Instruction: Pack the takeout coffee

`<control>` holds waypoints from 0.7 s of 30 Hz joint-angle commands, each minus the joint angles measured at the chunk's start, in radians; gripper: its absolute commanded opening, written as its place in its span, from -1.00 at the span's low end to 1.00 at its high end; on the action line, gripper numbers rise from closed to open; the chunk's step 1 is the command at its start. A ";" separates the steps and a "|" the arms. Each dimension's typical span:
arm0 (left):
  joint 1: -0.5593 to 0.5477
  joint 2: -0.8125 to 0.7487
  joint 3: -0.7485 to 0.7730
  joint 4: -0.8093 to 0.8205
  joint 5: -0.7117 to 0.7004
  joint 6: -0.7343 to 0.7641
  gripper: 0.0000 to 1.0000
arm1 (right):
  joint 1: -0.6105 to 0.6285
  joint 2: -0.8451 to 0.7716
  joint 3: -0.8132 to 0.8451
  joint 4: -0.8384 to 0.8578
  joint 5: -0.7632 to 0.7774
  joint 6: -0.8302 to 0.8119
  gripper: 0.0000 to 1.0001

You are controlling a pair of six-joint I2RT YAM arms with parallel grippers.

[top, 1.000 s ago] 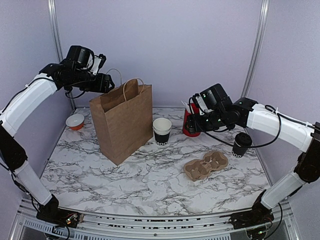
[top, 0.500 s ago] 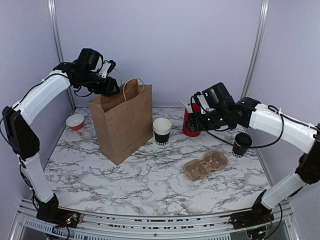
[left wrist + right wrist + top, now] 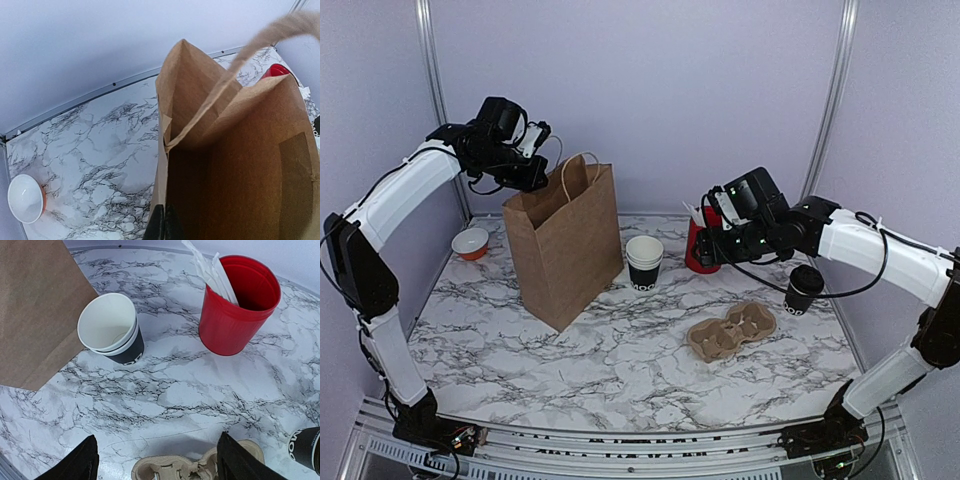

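Barely legible white lettering on takeout coffee (image 3: 803,289)

Left arm (image 3: 400,195) raised, jaws pinched; right arm (image 3: 865,250) outstretched, jaws wide apart.

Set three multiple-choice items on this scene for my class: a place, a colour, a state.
1. The paper bag is: A lying flat; B upright, open; C folded shut.
2. The takeout coffee stands: A inside the bag; B on the table, right of the cup carrier; C in the carrier.
3. The utensil cup is: A red; B blue; C green.
Key: B, the left wrist view looks into its open mouth; B, it sits on marble beside the carrier; A, its wall is red.
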 commanded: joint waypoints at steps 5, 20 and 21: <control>-0.113 -0.126 0.060 -0.068 -0.237 0.112 -1.00 | 0.006 -0.015 0.012 0.004 0.006 -0.007 0.58; -0.393 -0.281 -0.264 -0.084 -0.487 0.190 -1.00 | 0.006 -0.020 -0.030 -0.017 0.011 0.001 0.58; -0.394 -0.292 -0.283 -0.083 -0.474 0.174 -1.00 | 0.006 -0.021 -0.035 -0.023 0.012 0.001 0.58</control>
